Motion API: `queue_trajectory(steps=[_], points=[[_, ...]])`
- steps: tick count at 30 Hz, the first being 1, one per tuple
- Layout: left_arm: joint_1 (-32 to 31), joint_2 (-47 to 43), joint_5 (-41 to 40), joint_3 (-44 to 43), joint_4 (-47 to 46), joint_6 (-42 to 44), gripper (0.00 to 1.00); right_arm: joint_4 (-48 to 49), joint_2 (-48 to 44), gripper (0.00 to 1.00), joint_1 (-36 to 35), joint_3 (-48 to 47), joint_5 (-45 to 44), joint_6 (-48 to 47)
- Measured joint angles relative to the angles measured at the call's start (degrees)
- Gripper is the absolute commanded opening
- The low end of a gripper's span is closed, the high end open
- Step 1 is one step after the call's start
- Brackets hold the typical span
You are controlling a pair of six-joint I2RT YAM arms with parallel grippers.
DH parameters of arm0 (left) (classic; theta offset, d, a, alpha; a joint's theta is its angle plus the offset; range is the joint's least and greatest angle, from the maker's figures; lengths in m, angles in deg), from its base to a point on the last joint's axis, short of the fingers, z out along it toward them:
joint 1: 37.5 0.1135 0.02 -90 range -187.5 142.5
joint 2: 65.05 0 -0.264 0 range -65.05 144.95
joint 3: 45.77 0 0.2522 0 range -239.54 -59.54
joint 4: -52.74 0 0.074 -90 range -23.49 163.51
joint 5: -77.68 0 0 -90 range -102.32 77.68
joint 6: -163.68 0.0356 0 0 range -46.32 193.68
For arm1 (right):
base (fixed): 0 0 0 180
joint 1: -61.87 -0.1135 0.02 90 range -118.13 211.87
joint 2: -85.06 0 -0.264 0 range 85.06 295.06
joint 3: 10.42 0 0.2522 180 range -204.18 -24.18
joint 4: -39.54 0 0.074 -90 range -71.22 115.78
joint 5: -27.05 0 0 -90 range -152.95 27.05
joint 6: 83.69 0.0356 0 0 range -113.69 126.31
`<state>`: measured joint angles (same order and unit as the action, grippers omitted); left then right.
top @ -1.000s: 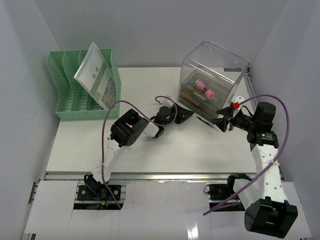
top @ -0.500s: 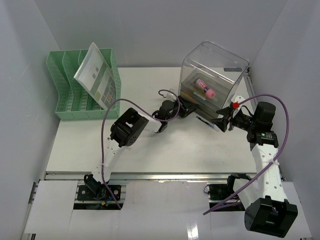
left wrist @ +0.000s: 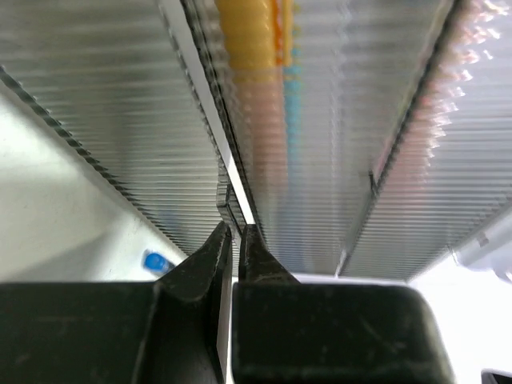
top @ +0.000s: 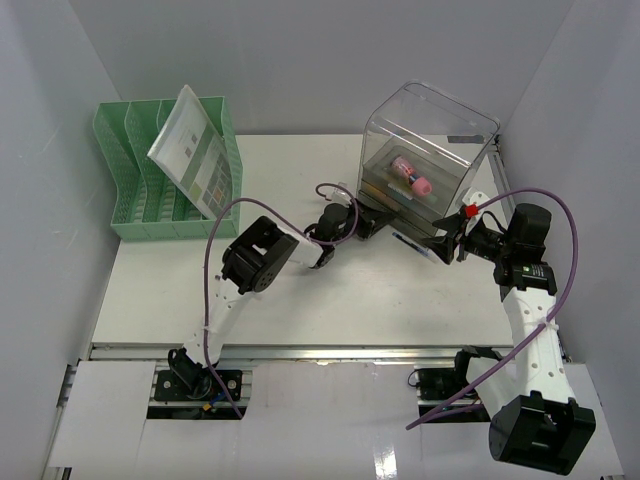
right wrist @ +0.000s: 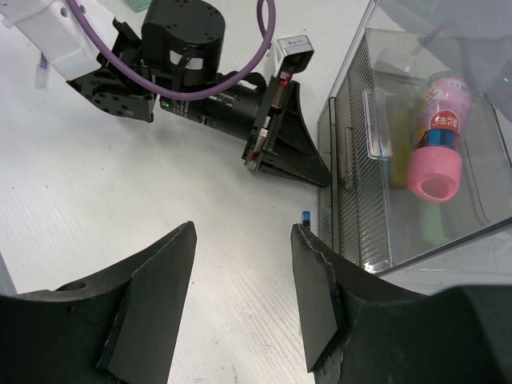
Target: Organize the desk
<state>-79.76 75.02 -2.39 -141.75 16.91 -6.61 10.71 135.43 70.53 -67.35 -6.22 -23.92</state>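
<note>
The white desk (top: 330, 300) holds a clear plastic drawer box (top: 430, 130) at the back right. My left gripper (top: 385, 222) is shut, and its tips rest against the ribbed drawer front (left wrist: 336, 120) low on the box. The left wrist view shows its jaws (left wrist: 234, 232) almost touching, right at the drawer's edge. It also shows in the right wrist view (right wrist: 324, 180). My right gripper (top: 445, 243) is open and empty (right wrist: 242, 232), above the desk just in front of the box. A pink bottle (right wrist: 436, 156) and a yellow item (right wrist: 398, 144) lie inside the drawer.
A green slotted file rack (top: 150, 200) stands at the back left with a printed sheet (top: 195, 150) leaning in it. A white-and-blue pen (right wrist: 306, 215) lies on the desk by the drawer's corner. White walls close in both sides.
My left gripper has moved only a little, staying by the drawer front. The right arm has not moved.
</note>
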Motion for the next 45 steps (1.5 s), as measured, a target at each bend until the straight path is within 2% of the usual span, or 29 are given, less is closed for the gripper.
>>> queue_trajectory(steps=[7,12,14,15,16,17,19,21,24,29,33,38,45], points=[[0.52,-5.68,0.89,14.06,-9.15,-0.37,0.01,-0.1,0.06,0.59,0.1,1.42,-0.1,-0.69],[1.18,-10.56,2.21,23.28,-12.2,0.32,0.3,-1.73,1.45,0.6,0.3,1.41,0.07,-3.69],[1.53,-10.64,3.03,23.63,-12.28,0.83,0.44,-3.32,2.59,0.61,0.3,1.39,0.14,-5.39],[1.65,-10.66,3.34,23.67,-12.25,1.13,0.48,-4.42,3.18,0.61,0.3,1.36,0.15,-6.52],[1.78,-10.71,3.7,23.7,-12.12,1.55,0.54,-5.6,3.74,0.62,0.3,1.35,0.13,-7.86],[1.95,-10.74,4.01,23.78,-11.9,1.96,0.64,-6.93,4.22,0.65,0.3,1.35,0.09,-9.26],[2.43,-10.99,4.55,24.29,-11.36,2.69,0.76,-9.77,4.89,0.69,0.28,1.35,0.0,-12.34],[3.03,-12.18,5.33,25.79,-10.54,3.59,0.83,-12.84,5.0,0.72,-0.35,1.28,-0.55,-15.99],[3.97,-17.26,6.49,29.18,-8.8,6.57,0.86,-16.63,4.91,0.77,-4.06,1.26,-5.11,-19.67],[5.2,-31.06,6.26,35.8,-4.1,16.25,0.97,-18.73,4.98,0.87,-17.14,1.9,-19.48,-20.52],[5.5,-45.9,2.78,41.04,4.14,26.86,0.98,-19.11,8.07,0.89,-26.07,2.5,-32.58,-16.7],[5.5,-67.16,-4.81,43.78,20.34,38.77,0.98,-18.94,15.99,0.87,-30.51,2.65,-45.42,-11.08],[6.04,-97.69,-16.47,52.55,40.55,44.82,0.98,-15.39,26.21,0.79,-32.36,2.53,-54.8,-5.16]])
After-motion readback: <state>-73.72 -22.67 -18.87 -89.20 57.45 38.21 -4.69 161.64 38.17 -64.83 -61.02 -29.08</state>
